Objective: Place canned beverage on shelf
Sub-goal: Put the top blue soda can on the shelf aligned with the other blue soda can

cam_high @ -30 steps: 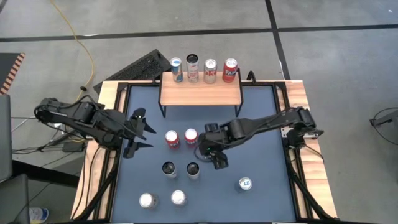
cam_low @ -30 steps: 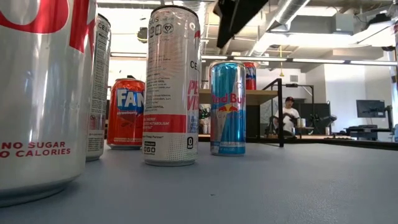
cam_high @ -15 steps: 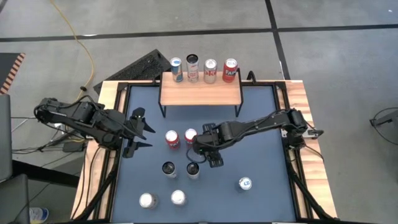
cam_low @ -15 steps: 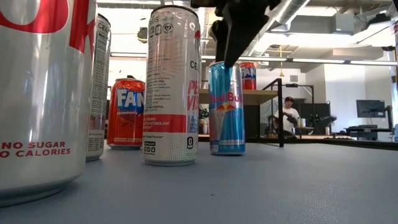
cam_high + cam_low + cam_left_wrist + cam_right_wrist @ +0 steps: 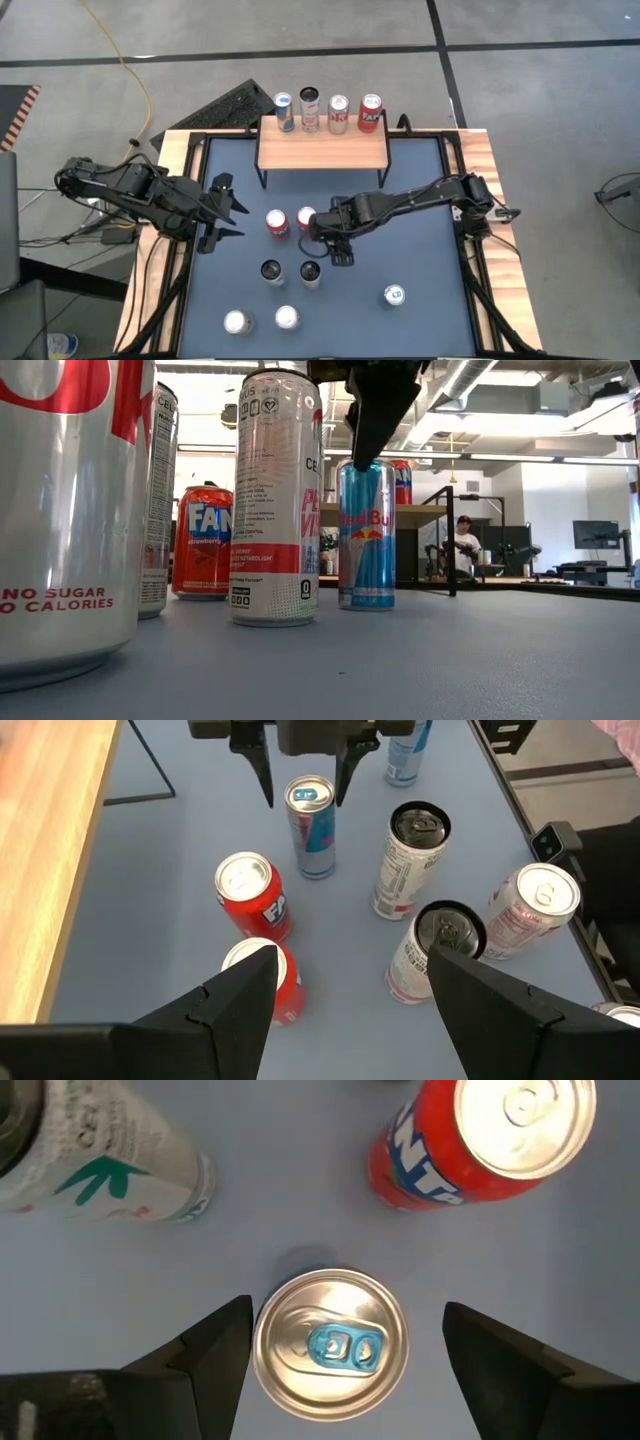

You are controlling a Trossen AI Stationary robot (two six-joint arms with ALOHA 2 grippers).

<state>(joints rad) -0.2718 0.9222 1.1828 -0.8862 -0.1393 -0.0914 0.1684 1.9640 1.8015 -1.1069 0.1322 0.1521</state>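
Right wrist view looks straight down on the slim blue-and-silver Red Bull can (image 5: 332, 1342), whose silver lid with a blue tab sits between the right gripper (image 5: 345, 1360) and its two dark fingers (image 5: 205, 1350), spread wide on either side with a gap to the can on each. Left wrist view shows the same from across the table: the fingers hang on both sides of the can's top rim (image 5: 308, 792), and the can stands upright on the dark blue table mat (image 5: 180, 860). High view hides that can under the right gripper (image 5: 322, 245) but places it near the table's middle, beside two red cans (image 5: 277, 222), and well apart from the light wooden shelf with thin black legs (image 5: 322, 148) at the far edge, on which four cans (image 5: 326, 112) stand in a row. Low view also shows the can's printed side (image 5: 366, 532), with a dark finger (image 5: 372, 410) hanging just above its lid, and a tall white can (image 5: 277, 495) near it. The left gripper (image 5: 228, 210) waits at the left side of the mat, its fingers spread and holding nothing.
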